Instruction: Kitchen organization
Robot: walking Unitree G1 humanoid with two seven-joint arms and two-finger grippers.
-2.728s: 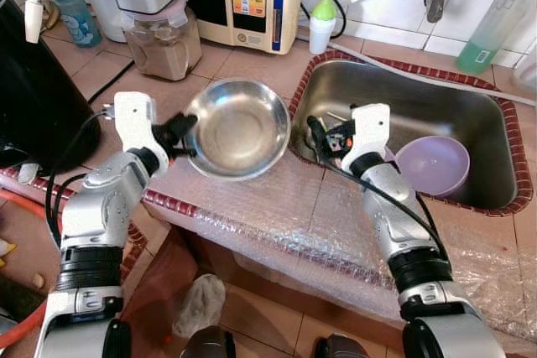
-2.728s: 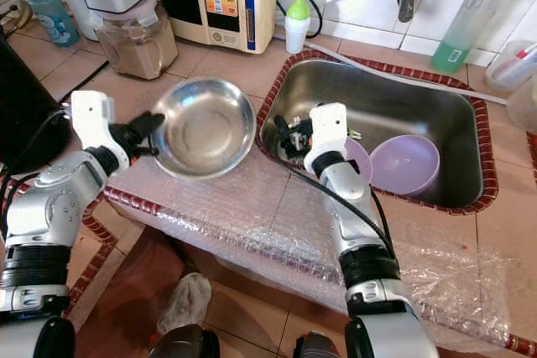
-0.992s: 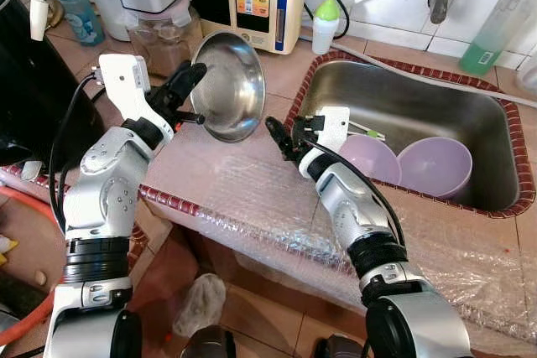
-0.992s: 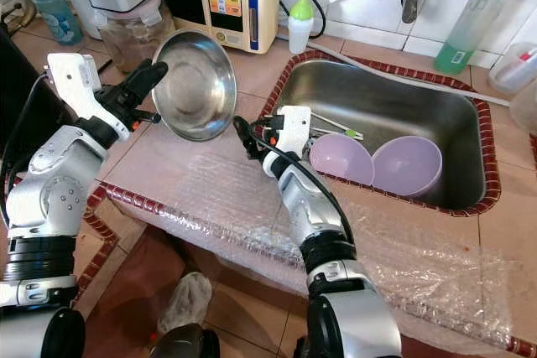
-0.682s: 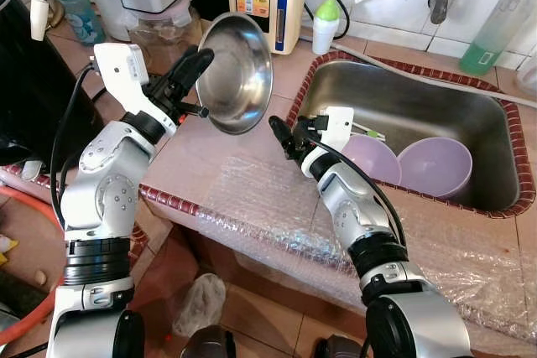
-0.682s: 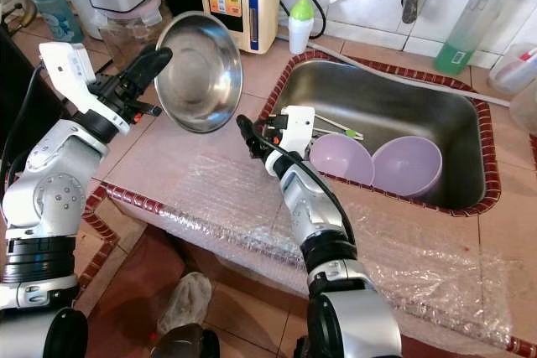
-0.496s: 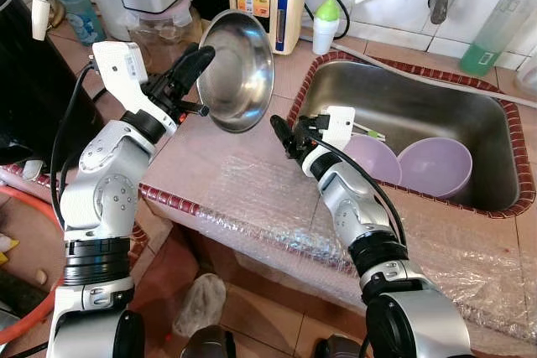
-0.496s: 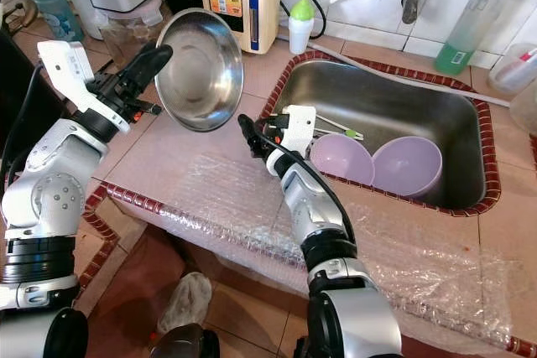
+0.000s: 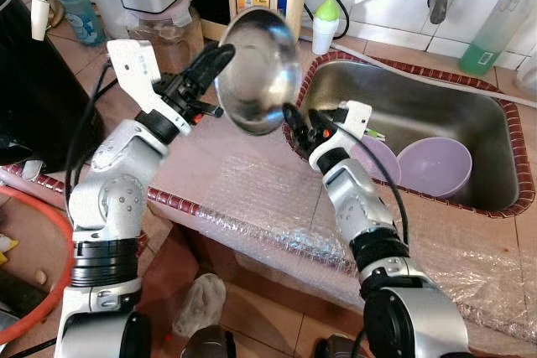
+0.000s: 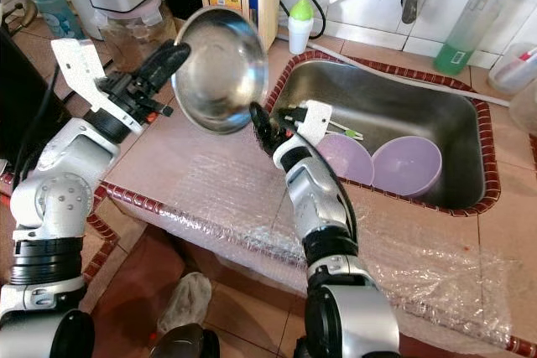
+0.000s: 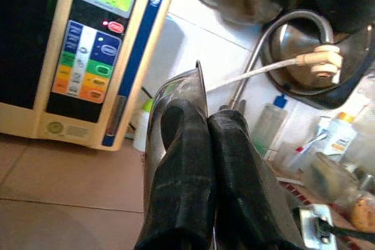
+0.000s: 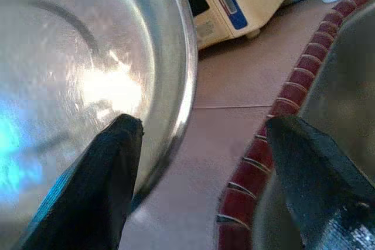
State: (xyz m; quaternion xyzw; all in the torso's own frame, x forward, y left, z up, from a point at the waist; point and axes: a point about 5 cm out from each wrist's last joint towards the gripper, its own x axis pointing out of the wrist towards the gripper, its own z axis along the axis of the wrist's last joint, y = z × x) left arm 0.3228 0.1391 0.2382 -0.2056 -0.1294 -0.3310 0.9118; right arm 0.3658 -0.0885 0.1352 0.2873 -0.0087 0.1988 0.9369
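**Steel bowl held aloft at sink edge, second gripper reaching for its rim**

Head views: the left gripper [image 9: 214, 60] pinches the rim of the steel bowl [image 9: 258, 73], tilted on edge above the counter beside the sink [image 9: 470, 106], presumably for a handover. The right gripper [image 10: 258, 127] sits just under the bowl's lower rim. Two purple bowls [image 10: 407, 165] lie in the sink.

Left wrist view: fingers [image 11: 181, 174] pressed together on the rim.

Right wrist view: fingers [image 12: 111, 162] spread, the rim between them; contact is unclear.
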